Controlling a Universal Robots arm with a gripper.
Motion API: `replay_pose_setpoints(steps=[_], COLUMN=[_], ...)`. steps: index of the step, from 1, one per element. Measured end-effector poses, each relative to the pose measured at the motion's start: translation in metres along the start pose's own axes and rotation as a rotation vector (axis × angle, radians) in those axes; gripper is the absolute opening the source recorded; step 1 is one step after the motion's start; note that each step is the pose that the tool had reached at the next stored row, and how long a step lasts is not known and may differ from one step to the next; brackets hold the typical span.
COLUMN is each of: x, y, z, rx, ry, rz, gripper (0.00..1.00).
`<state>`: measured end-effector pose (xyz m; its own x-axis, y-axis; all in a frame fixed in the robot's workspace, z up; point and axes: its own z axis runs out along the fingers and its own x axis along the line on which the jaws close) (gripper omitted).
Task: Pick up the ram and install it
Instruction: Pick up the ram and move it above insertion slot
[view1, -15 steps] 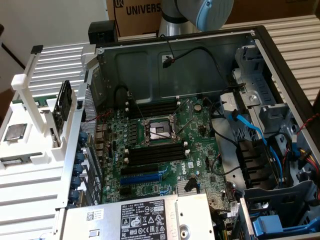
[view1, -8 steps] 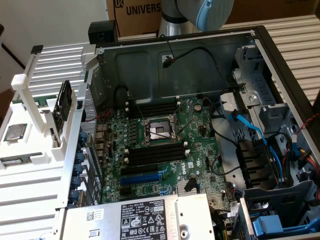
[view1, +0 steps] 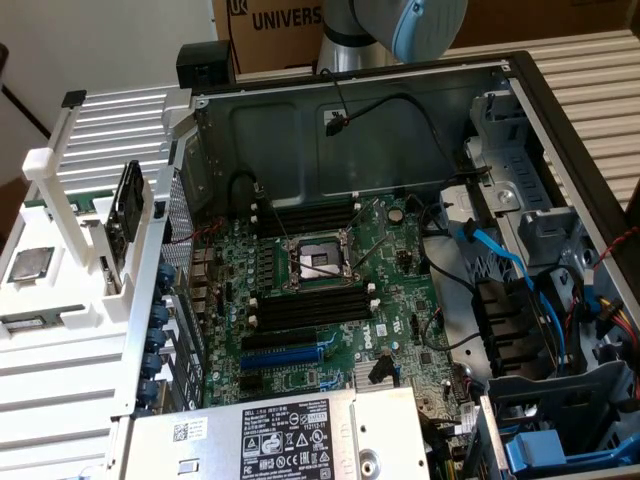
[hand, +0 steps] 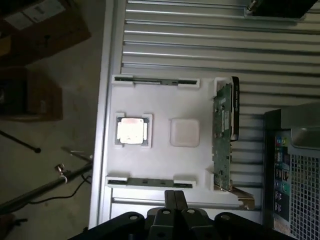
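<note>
Claw (hand: 175, 196) pinched fully together, holding nothing, above the white fixture (hand: 160, 107). The ram (hand: 155, 81) sits on edge in a fixture bracket, apart from the processor (hand: 132, 130) and outside the PC case (view1: 560, 120). Judged light, stiff, thin and fragile. Grip the flat faces mid-length, clear of the contacts.

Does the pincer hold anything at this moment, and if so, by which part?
Nothing is held: the pincer is shut with nothing between its fingers, above the white tray.

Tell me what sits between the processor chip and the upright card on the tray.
A tall white post with a square top, between chip and card, in the wrist view.
</note>
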<state>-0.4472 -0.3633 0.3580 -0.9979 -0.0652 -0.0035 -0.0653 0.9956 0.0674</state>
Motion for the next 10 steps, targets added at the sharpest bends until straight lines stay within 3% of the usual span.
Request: replay_pose_setpoints(steps=[10], x=[0.0000], y=[0.0000], z=[0.0000], rx=[-0.0007], ry=[0.0136], rz=[-0.201], gripper=[0.10])
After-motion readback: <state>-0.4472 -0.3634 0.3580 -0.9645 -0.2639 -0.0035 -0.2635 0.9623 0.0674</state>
